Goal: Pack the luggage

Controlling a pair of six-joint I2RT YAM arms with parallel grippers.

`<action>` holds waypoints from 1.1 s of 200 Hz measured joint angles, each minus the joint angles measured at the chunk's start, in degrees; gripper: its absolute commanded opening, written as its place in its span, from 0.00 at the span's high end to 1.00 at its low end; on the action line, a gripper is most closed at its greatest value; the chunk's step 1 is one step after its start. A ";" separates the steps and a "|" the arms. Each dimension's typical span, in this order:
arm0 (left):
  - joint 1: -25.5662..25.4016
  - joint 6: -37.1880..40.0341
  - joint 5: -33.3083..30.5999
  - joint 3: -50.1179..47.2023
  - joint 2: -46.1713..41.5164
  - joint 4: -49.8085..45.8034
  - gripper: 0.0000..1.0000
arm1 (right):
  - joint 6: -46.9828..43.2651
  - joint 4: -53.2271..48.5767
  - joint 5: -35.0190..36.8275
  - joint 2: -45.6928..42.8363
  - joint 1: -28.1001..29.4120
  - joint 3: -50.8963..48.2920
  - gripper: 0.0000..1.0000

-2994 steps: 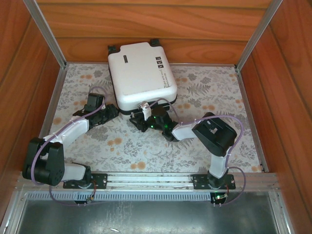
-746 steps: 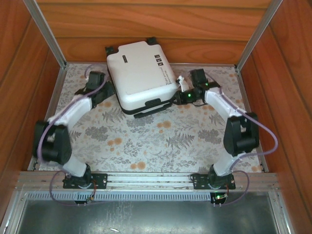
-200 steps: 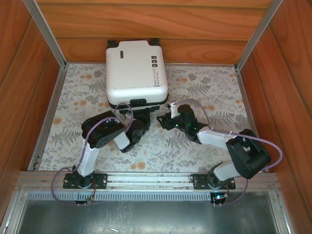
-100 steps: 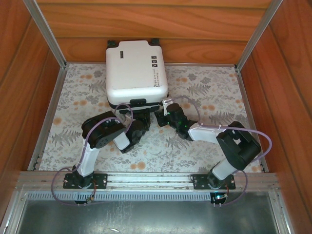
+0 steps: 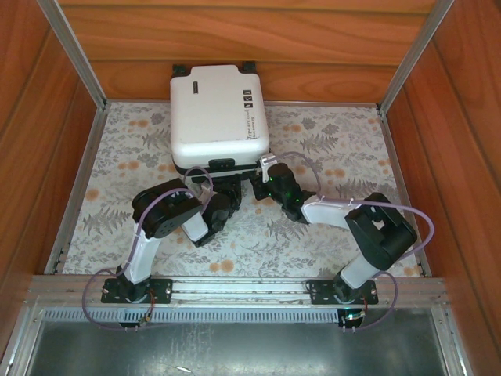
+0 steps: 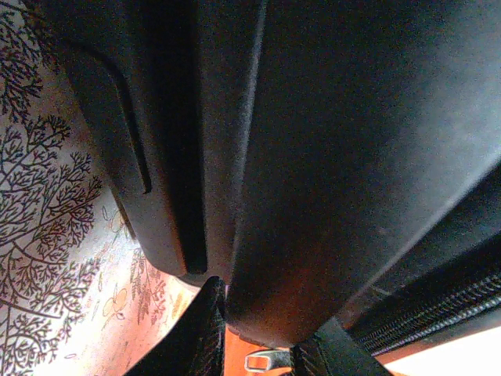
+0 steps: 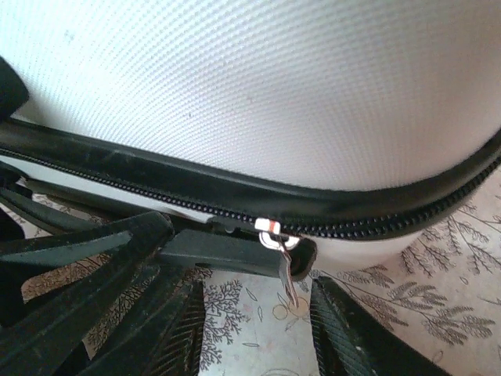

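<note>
Wood-panelled walls (image 5: 235, 31) around floral-print tabletop (image 5: 258, 243), white luggage (image 5: 219, 110) at far edge.

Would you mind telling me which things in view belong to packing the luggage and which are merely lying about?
Part of the job:
- luggage
- its handle, clamped in the left hand
- its zipper pull, between the open fingers of the right hand

Just there:
- floral table cover
- wooden walls
- metal frame rails
</note>
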 measured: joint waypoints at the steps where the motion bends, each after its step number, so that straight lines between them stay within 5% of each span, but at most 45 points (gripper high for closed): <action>1: 0.00 0.00 0.00 0.00 0.00 0.00 1.00 | -0.02 0.04 -0.09 0.04 -0.02 0.04 0.61; 85: -0.13 0.13 0.24 -0.96 0.42 1.90 1.00 | 0.87 2.38 2.12 4.52 -0.59 1.88 1.00; 220: -0.57 -1.81 4.79 -14.93 -0.96 12.37 1.00 | -0.17 -3.98 -9.35 -5.22 -7.69 -3.72 1.00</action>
